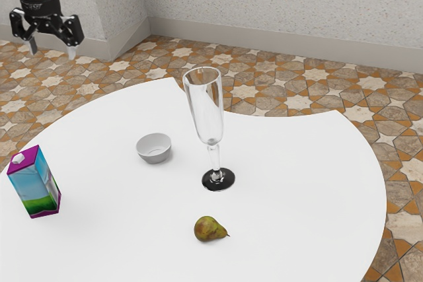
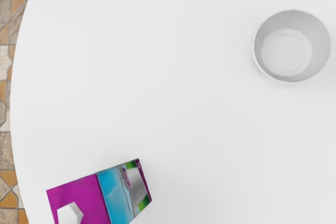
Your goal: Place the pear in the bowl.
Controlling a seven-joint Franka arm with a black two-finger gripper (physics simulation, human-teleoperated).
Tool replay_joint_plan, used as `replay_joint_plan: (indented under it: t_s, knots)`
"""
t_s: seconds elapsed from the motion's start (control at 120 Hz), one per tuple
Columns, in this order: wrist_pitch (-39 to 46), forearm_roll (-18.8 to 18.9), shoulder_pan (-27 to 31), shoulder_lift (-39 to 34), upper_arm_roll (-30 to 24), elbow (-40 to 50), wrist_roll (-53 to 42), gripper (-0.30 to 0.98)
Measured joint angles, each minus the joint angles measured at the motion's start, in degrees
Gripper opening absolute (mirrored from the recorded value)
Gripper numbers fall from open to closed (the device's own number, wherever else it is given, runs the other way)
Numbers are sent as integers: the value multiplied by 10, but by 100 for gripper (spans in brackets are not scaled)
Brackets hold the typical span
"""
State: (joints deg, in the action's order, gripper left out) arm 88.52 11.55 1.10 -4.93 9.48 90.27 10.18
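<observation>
My gripper (image 1: 51,49) is high at the exterior view's upper left, open, its two fingers wide apart with nothing between them. A green-brown pear (image 1: 207,229) lies on its side on the white table, its stem toward the exterior view's right. The small grey bowl (image 1: 154,149) stands upright between the carton and the glass, farther back than the pear. In the wrist view the bowl (image 2: 286,51) shows its bare inside.
A tall clear glass (image 1: 208,117) on a black base stands near the bowl and pear. A purple and blue carton (image 1: 36,186) stands at the exterior view's left, also below my hand as a carton (image 2: 118,192). The white table (image 1: 304,183) has a curved edge.
</observation>
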Motion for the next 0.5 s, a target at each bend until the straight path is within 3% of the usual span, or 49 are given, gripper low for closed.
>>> replay_joint_plan:
  t_s: [0.242,0.5]
  knots:
    - [12,-20,-23,-13,-7,57,6,69]
    - [88,-55,-83,-10,-84,228,5,69]
